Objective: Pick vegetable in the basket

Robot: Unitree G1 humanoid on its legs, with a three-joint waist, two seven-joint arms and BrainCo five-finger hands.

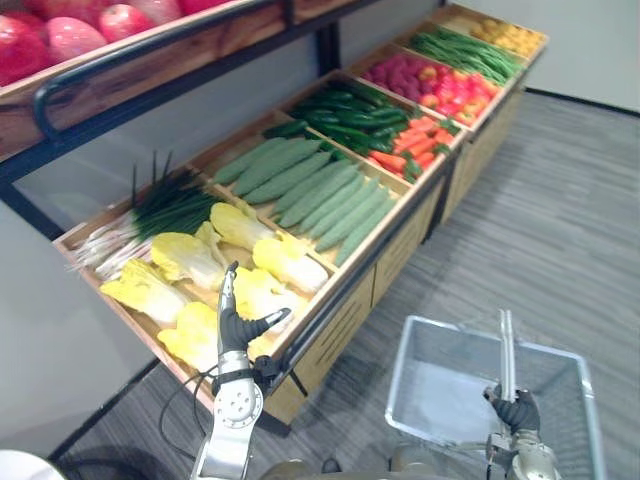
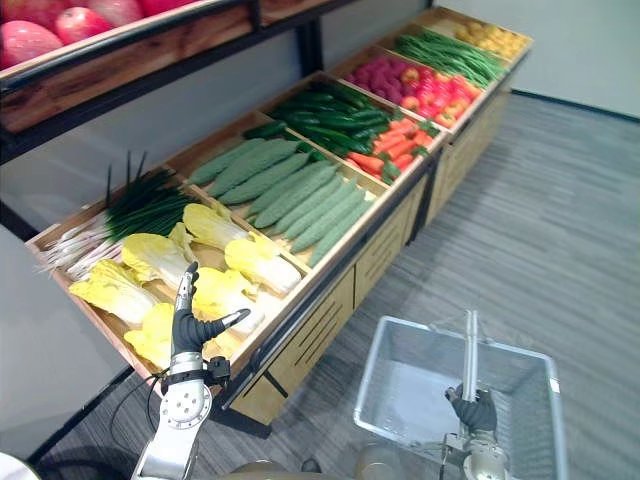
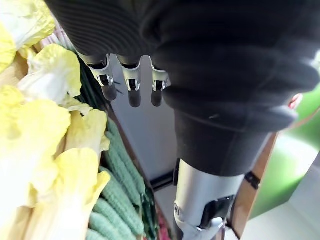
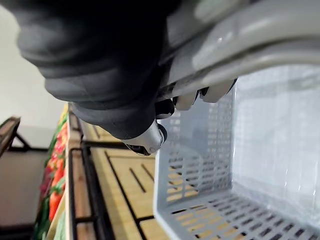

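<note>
Under left hand point(image 1: 237, 325): cabbages point(image 1: 190, 258), untouched; fingers straight, thumb spread, holding nothing. Right hand point(image 1: 517, 410) curled round handle point(image 1: 507, 345) of basket point(image 1: 412, 368), empty, well right of left hand. Step: reach. Next: lower, close on one cabbage.

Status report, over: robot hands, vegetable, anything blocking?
Left robot hand open by the yellow cabbages. Right robot hand shut on basket handle. No vegetable picked yet. Nothing in the way.
</note>
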